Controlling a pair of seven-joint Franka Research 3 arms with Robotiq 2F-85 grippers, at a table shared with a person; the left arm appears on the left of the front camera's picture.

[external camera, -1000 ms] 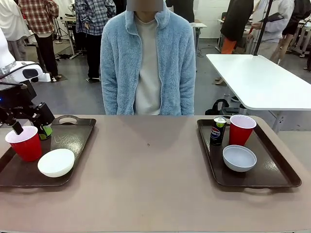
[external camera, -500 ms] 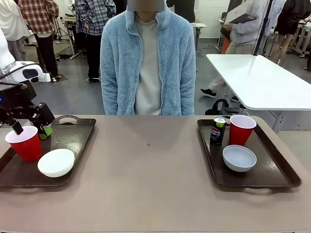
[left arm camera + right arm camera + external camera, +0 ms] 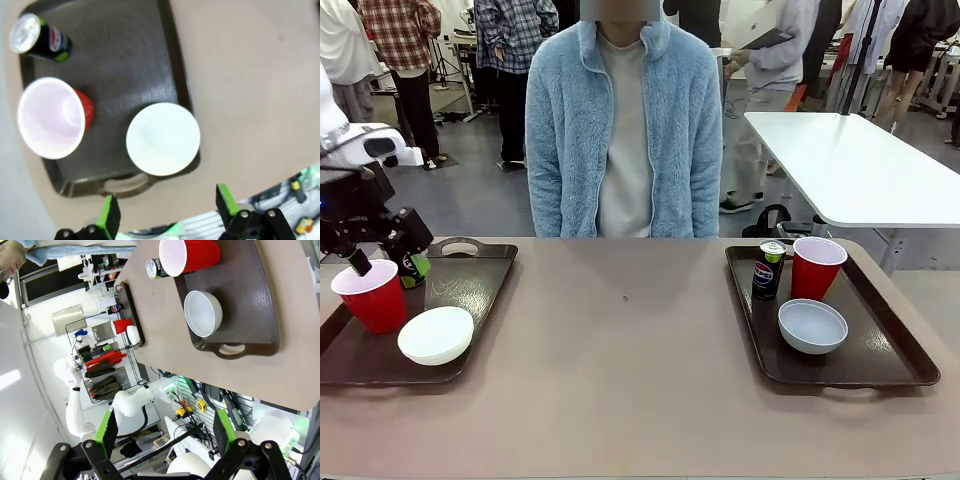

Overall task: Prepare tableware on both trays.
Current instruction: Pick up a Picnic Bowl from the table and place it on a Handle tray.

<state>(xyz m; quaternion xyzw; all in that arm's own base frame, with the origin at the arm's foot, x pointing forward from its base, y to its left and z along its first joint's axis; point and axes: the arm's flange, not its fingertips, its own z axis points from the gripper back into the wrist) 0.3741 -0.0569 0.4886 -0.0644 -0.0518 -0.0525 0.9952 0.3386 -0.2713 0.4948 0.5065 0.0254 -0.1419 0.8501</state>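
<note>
Busy lab behind, person in a fluffy blue jacket (image 3: 625,130) standing at 12 o'clock of the tan tabletop (image 3: 630,360). Left tray (image 3: 470,290) at 9 o'clock: 1 red cup (image 3: 370,295), 1 cream bowl (image 3: 436,334), 1 soda can (image 3: 415,268). Right tray (image 3: 880,350) at 3 o'clock: 1 red cup (image 3: 817,267), 1 grey-white bowl (image 3: 812,326), 1 can (image 3: 768,269). Total 2 trays, 2 cups, 2 bowls, 2 cans. Both sets look complete, so this reads as the closing step. Left gripper (image 3: 382,248) above the left tray's near end by the bowl, fingers (image 3: 109,220) wide, empty. Right gripper (image 3: 164,434) high over the table edge, fingers wide, empty. Next move likely just pulling the left arm clear without knocking the cup
</note>
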